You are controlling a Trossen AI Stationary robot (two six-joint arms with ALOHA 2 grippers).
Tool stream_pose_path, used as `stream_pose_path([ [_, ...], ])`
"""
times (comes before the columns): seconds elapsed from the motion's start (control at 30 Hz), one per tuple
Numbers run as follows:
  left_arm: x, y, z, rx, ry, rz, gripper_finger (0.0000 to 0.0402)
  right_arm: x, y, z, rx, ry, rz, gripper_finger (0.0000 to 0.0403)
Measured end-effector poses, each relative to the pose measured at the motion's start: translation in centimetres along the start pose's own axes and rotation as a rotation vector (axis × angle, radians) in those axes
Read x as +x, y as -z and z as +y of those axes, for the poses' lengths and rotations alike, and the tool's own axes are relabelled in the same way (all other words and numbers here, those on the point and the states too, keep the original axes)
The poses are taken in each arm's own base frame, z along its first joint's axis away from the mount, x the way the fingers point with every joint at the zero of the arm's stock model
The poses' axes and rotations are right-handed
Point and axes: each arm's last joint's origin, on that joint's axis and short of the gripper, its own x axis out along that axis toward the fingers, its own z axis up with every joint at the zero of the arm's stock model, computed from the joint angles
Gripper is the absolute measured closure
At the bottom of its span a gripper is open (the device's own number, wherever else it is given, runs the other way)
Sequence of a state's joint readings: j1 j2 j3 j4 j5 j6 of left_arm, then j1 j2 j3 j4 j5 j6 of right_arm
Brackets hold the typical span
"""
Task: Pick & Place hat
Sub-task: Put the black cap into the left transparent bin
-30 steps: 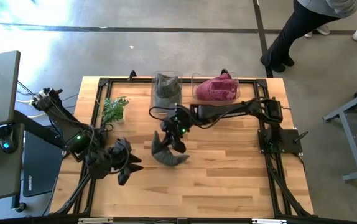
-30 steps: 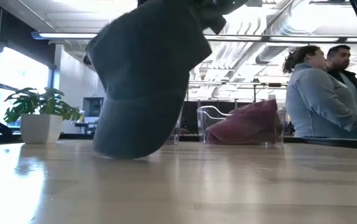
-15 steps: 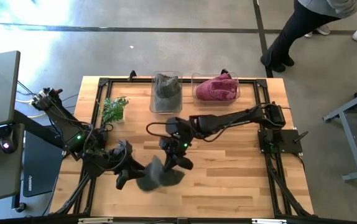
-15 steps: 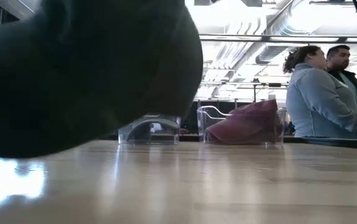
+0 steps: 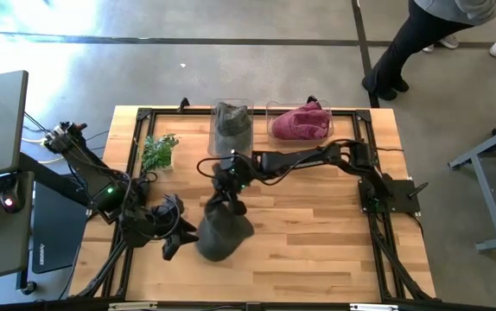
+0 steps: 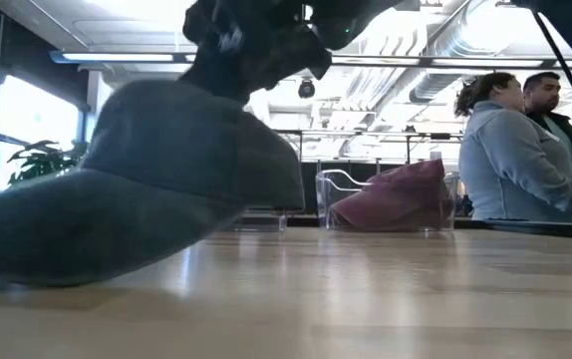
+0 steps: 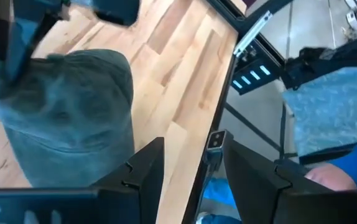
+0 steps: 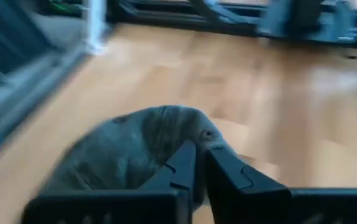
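Observation:
A grey hat point(image 5: 222, 233) hangs over the wooden table near its front edge, left of centre. Its crown is up and its brim point(image 6: 57, 234) hangs low over the table. My right gripper point(image 5: 229, 200) reaches in from the right and stands at the top of the crown, fingers point(image 8: 181, 165) nearly together. My left gripper point(image 5: 175, 233) waits open just left of the hat with nothing between its fingers point(image 7: 144, 168). My right gripper pinches the hat's crown near the top button point(image 8: 207, 133) between its two fingertips. It slants down onto the hat from the table's far right. The hat is held over the table, crown up.
Two clear bins stand at the table's far edge, one with a grey hat point(image 5: 231, 128) and one with a maroon hat point(image 5: 300, 123). A small potted plant point(image 5: 159, 151) stands far left. Two people point(image 6: 525, 150) stand beyond the table on the right.
My right gripper has swung the grey hat toward the table's near left and lowered it. The hat hung crumpled below the fingers; now it hangs spread over the table with crown up and brim down.

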State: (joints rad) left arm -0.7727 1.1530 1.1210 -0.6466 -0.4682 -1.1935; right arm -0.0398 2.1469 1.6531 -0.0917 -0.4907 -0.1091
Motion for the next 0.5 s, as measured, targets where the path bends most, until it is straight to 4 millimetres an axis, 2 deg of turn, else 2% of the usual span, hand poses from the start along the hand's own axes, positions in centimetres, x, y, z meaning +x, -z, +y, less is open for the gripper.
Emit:
stream_pose_path([
  [0.1, 0.0, 0.0, 0.1, -0.024, -0.013, -0.014, 0.0244, 0.0, 0.1, -0.3, -0.053, 0.111, 0.017, 0.0351],
  [0.23, 0.0, 0.0, 0.2, -0.033, -0.03, -0.017, 0.0244, -0.7, -0.4, -0.7, -0.063, 0.252, 0.021, 0.0286],
  [0.37, 0.0, 0.0, 0.6, -0.028, -0.07, -0.042, 0.0244, -2.6, -1.7, -0.1, 0.081, 0.3, 0.017, 0.0218],
  [0.5, 0.7, -0.9, 1.5, -0.067, -0.147, -0.059, 0.0244, -5.2, -2.3, 1.3, 0.251, 0.353, 0.11, 0.0182],
])
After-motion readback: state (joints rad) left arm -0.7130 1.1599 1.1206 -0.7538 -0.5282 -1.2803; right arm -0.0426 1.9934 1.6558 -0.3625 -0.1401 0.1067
